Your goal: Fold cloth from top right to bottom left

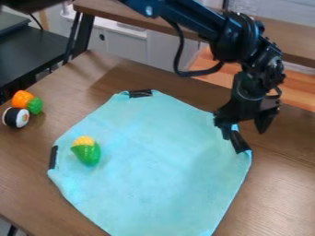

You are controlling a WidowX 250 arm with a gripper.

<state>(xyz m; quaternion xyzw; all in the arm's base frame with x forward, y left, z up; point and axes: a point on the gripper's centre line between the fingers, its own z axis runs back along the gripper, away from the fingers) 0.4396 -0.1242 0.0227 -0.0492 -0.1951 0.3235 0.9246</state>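
The gripper hangs over the right edge of the light blue cloth, its two fingers spread apart. Its left finger is close to the cloth's right corner, beside a black strip; whether they touch, I cannot tell. The cloth lies spread on the table, with more black strips at its top corner and left edge. A toy corn in a green husk rests on the cloth's left part.
On the brown table, an orange toy with a green end and a toy sushi roll sit at the far left. A wooden bench or shelf stands behind the table.
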